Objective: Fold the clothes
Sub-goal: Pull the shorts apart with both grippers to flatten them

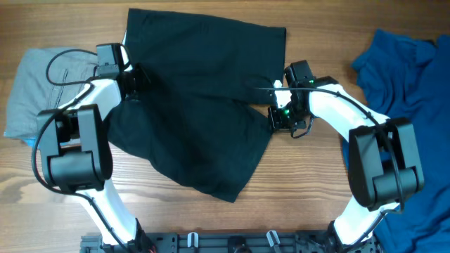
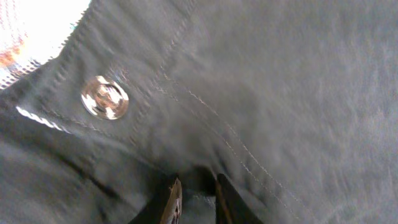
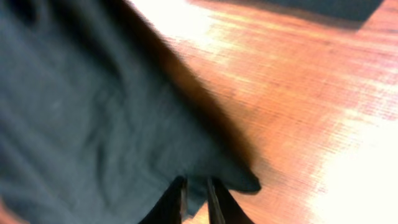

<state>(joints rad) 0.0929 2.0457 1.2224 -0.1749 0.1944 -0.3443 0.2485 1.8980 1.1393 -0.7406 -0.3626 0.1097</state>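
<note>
The black shorts (image 1: 204, 105), spread mid-frame on the worktop (image 1: 309, 190), look light, limp and prone to sag, so the stitched waistband by the snap (image 2: 104, 98) suits the left pincer (image 2: 196, 190), pinched narrow on cloth, while the right pincer (image 3: 196, 186) nips the right-hand edge.

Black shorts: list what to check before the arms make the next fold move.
1. Left gripper pinched on black shorts by the snap button: ok.
2. Right gripper pinched on the opposite edge: ok.
3. Single layer in each pinch: cannot tell.
4. Blue garment apart from shorts: ok.
5. Grey garment apart from shorts: cannot tell, left arm covers the gap.
</note>
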